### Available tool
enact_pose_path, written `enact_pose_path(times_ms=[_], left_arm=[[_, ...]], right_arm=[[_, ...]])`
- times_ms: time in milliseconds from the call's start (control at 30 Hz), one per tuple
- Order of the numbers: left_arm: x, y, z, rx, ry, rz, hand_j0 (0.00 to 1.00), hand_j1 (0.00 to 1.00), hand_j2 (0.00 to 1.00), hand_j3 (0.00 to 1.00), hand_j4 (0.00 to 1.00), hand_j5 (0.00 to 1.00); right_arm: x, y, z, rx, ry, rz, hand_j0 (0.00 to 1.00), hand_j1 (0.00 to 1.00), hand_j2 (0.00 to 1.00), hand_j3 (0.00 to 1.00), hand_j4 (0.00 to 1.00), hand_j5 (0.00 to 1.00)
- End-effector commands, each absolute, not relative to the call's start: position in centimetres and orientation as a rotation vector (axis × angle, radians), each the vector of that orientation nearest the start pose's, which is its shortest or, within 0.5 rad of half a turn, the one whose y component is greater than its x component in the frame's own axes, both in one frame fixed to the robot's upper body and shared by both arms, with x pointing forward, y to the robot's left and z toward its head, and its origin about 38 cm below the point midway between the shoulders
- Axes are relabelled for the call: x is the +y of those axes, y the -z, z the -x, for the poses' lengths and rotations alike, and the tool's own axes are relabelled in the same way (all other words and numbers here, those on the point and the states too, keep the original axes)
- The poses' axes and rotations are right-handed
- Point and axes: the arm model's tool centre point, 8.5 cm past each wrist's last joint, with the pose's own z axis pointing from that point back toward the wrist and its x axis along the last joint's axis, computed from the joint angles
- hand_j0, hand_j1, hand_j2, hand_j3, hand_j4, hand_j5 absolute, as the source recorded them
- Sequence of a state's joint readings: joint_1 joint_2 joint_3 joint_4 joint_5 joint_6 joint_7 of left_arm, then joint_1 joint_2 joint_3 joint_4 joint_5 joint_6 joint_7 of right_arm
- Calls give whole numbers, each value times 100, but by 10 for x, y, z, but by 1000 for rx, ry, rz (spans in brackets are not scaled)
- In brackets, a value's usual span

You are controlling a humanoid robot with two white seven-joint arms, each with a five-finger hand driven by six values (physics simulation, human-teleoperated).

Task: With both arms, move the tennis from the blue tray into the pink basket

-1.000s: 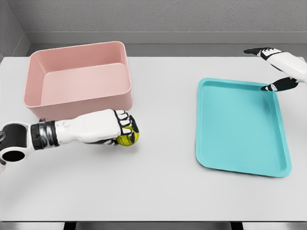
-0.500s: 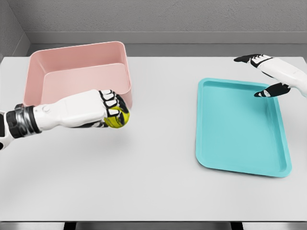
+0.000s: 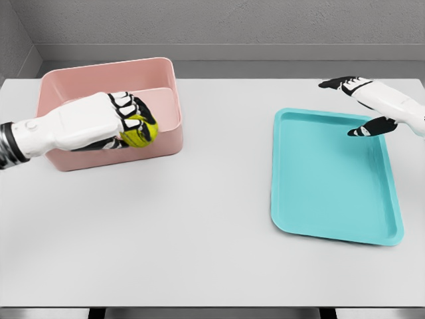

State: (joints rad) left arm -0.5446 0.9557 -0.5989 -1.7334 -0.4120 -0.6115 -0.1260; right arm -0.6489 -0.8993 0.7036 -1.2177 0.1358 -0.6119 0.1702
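fuzzy round tennis ball (image 3: 139, 130), rect. pink basket (image 3: 106, 77)

Yellow-green tennis ball (image 3: 139, 130) over front wall of pink basket (image 3: 106, 73); blue tray (image 3: 332, 179) flat, well right.

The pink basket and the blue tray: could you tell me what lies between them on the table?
Nothing: in the head view, only bare white table separates the pink basket from the blue tray.

Simulated lab: a plain white table (image 3: 212, 266) against a bare grey wall (image 3: 232, 23).
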Motion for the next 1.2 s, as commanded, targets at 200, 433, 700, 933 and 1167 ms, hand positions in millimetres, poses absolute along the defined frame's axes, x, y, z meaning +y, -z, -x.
enact_pose_path(times_ms=[200, 433, 700, 933, 1167], left_arm=[[298, -273, -399, 2373, -2496, 740, 35, 35, 35, 35, 35, 35], [310, -255, -422, 2446, -2529, 801, 35, 35, 35, 35, 35, 35], [320, -224, -457, 2566, -2581, 875, 35, 35, 35, 35, 35, 35], [327, -223, -468, 2628, -2553, 929, 80, 80, 80, 80, 80, 80], [330, -229, -468, 2637, -2531, 954, 89, 89, 89, 89, 89, 89]], right_arm=[[-377, -212, -450, -1639, -1575, 436, 100, 100, 100, 100, 100, 100], [-376, -212, -449, -1640, -1574, 434, 100, 100, 100, 100, 100, 100], [-375, -213, -449, -1644, -1578, 432, 100, 100, 100, 100, 100, 100], [-375, -212, -449, -1643, -1579, 431, 100, 100, 100, 100, 100, 100], [-375, -212, -449, -1643, -1579, 431, 100, 100, 100, 100, 100, 100]])
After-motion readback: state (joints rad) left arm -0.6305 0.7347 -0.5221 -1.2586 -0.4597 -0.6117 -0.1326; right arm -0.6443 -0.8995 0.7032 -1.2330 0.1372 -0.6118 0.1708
